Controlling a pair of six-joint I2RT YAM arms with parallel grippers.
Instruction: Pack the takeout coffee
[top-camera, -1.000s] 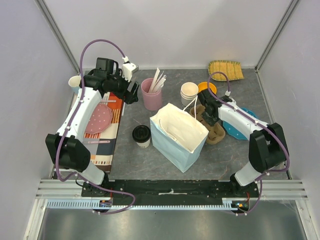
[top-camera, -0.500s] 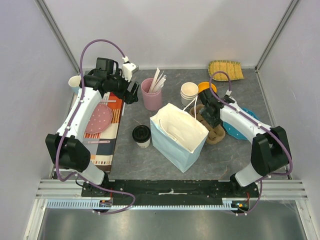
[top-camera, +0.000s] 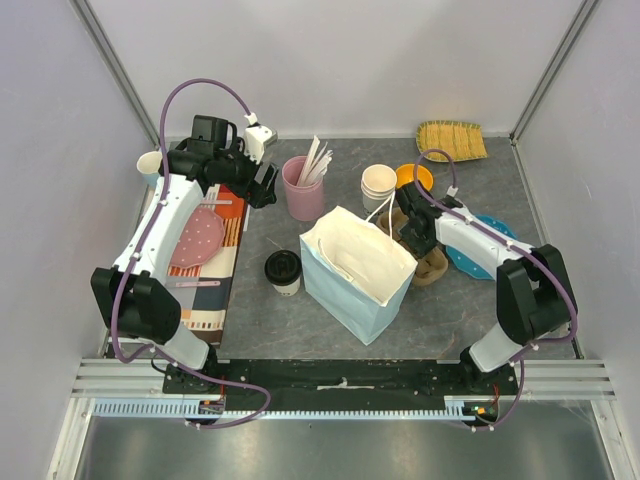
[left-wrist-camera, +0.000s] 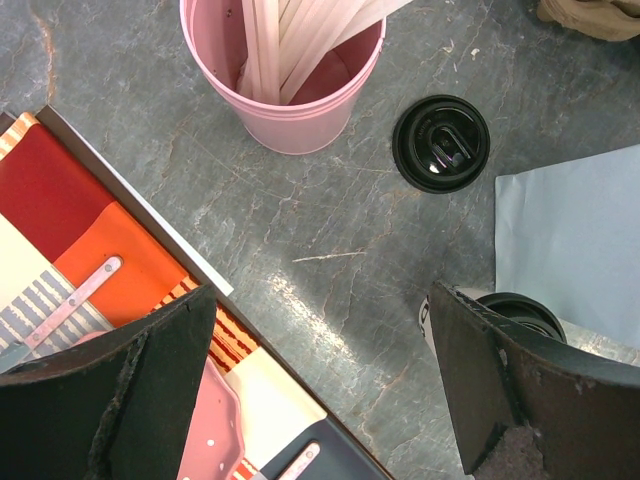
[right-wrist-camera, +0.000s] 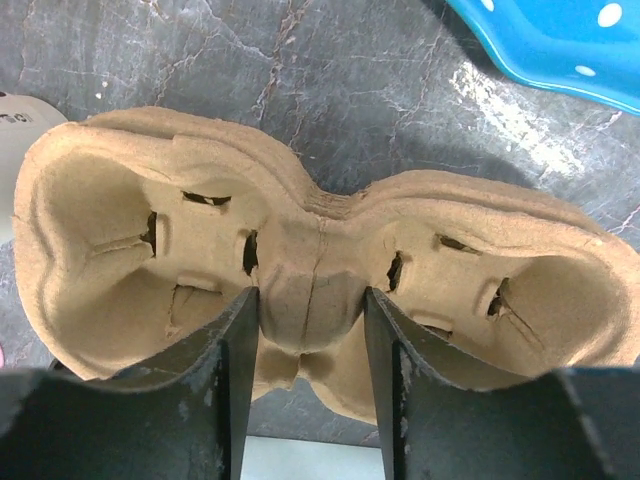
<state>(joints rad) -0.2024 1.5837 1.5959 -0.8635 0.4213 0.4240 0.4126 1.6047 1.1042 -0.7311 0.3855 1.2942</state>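
Observation:
The takeout coffee (top-camera: 283, 269), a white cup with a black lid, stands left of the open pale blue paper bag (top-camera: 355, 262). In the left wrist view its lid (left-wrist-camera: 515, 305) peeks out behind my right finger, beside the bag (left-wrist-camera: 570, 230). My left gripper (top-camera: 265, 185) (left-wrist-camera: 320, 330) is open and empty, above the table between the tray and the coffee. My right gripper (top-camera: 418, 238) (right-wrist-camera: 308, 300) is closing on the centre ridge of a brown cardboard cup carrier (right-wrist-camera: 130, 260) (top-camera: 432, 268), right of the bag.
A pink cup of wooden stirrers (top-camera: 303, 190) (left-wrist-camera: 290, 110) and a loose black lid (left-wrist-camera: 441, 143) sit behind the bag. A stack of white cups (top-camera: 378, 185), an orange bowl (top-camera: 415, 175), a blue dotted plate (right-wrist-camera: 560, 40) and a striped tray (top-camera: 205, 275) surround it.
My right gripper has hardly moved over the carrier. The left arm, the coffee and the bag have not moved.

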